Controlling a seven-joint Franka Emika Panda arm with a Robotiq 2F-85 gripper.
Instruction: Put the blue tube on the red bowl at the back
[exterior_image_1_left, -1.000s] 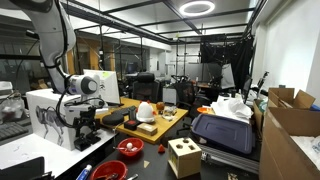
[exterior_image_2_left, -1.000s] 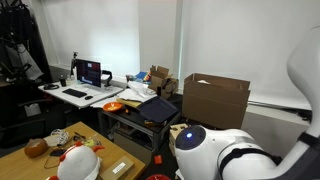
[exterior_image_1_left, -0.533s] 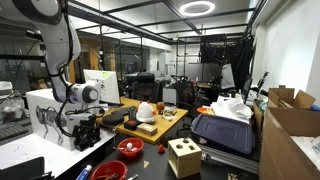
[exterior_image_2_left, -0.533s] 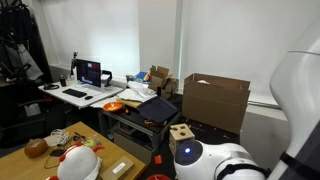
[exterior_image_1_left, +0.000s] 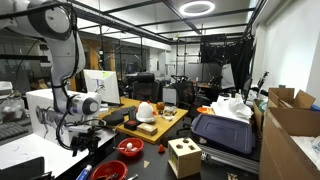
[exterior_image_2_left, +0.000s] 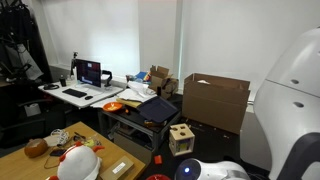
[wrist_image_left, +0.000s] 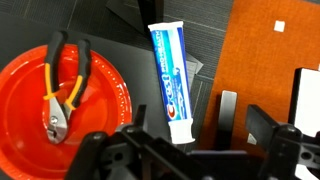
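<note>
- Gripper wide open and empty, hanging over the blue tube; jaws seem set to close across its width.
- Tube lies flat on the dark surface, just beside a red dish holding pliers.
- Red bowl sits apart, the tube not yet in it.

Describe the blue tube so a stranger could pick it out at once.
In the wrist view, find the big red dish holding pliers. Beside it, on the dark surface between the dish and an orange board, lies the blue tube. It is a blue-and-white toothpaste tube, the only long, flat, printed item there.
</note>
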